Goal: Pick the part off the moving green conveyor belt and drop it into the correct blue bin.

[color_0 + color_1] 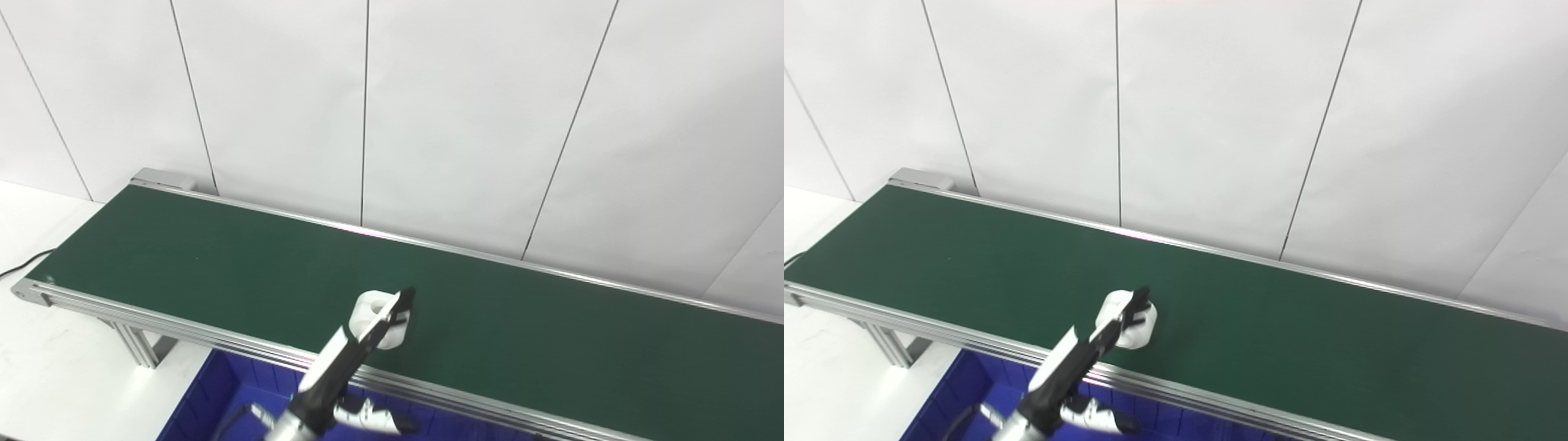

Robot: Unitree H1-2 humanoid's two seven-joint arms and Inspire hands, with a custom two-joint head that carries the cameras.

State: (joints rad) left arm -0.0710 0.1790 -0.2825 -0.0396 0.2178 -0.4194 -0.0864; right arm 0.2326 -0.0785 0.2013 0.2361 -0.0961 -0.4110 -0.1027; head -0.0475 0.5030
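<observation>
One finger of our open left hand [386, 318] reached over the white ring-shaped part [375, 317] near the green conveyor belt's [214, 269] front edge, not gripping it, with the other finger over the blue bin [208, 398] below; our right hand was unseen.

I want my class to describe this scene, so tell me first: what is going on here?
A robot's left hand reaches from below over a green conveyor belt and is at a white part lying near the belt's front edge. One finger lies across the part; the other is spread wide of it, so they have not closed on it. The part sits on the belt. A blue bin waits below the front rail. The right hand is out of view.
</observation>
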